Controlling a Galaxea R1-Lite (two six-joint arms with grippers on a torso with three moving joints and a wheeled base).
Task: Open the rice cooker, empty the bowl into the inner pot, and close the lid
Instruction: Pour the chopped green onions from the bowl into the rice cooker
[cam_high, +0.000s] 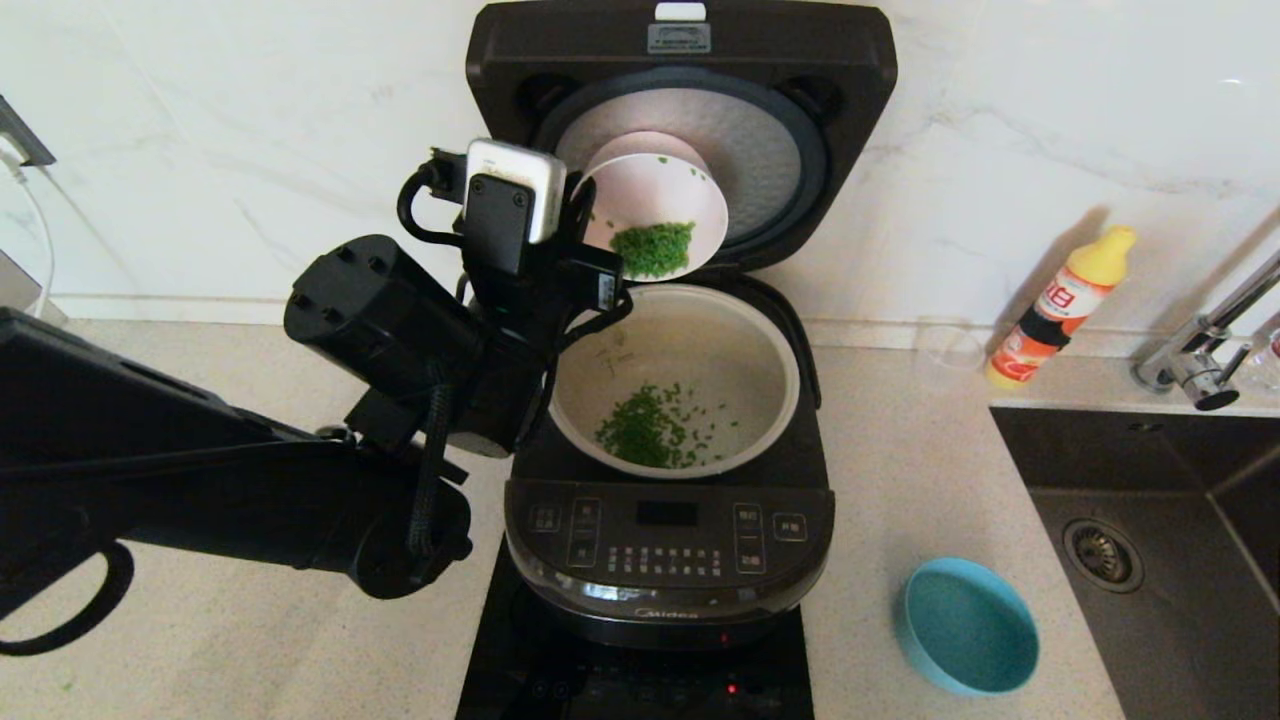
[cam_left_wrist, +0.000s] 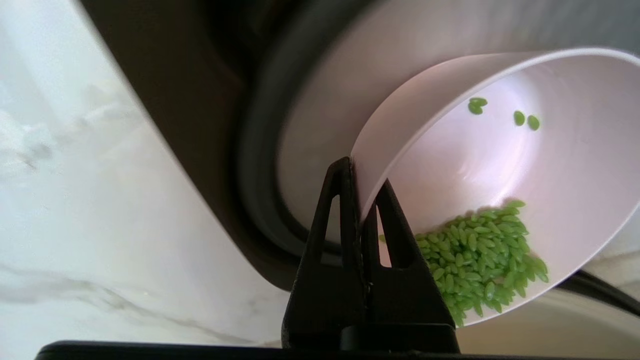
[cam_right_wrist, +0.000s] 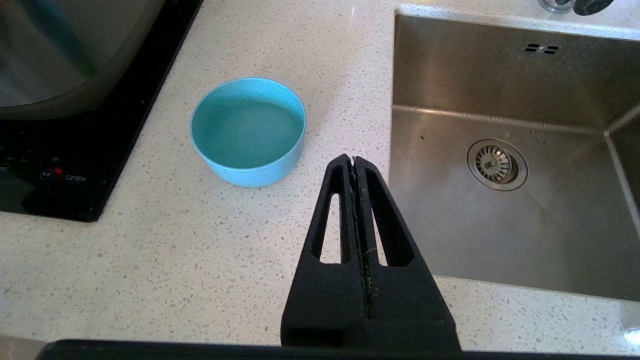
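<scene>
The left arm reaches in from the left over the counter (cam_high: 250, 640), and the left gripper (cam_left_wrist: 361, 172) pinches the rim of the pink bowl (cam_high: 668, 205), its fingers (cam_left_wrist: 395, 220) clamped one outside and one inside the wall. The bowl hangs tilted above the back of the inner pot (cam_high: 745, 345), in front of the raised lid (cam_high: 690, 60), whose dimpled silver disc faces forward. Green grains (cam_high: 652, 248) sit heaped at the bowl's low edge; a few cling higher on its wall. More green grains lie scattered in the bottom of the pot, toward its front.

The rice cooker (cam_high: 668, 560) stands on a black cooktop (cam_high: 520, 670), its button panel facing the robot.

To the right of the cooker, a teal bowl (cam_high: 968, 628) rests upright on the counter, near the sink (cam_high: 1180, 540). A clear cup (cam_high: 946, 352) and an orange bottle with a yellow cap (cam_high: 1060, 310) stand by the wall, and a tap (cam_high: 1205, 360) stands behind the sink.

The right gripper (cam_right_wrist: 354, 162) hovers over the counter between the teal bowl and the sink, its fingers pressed together on nothing.
</scene>
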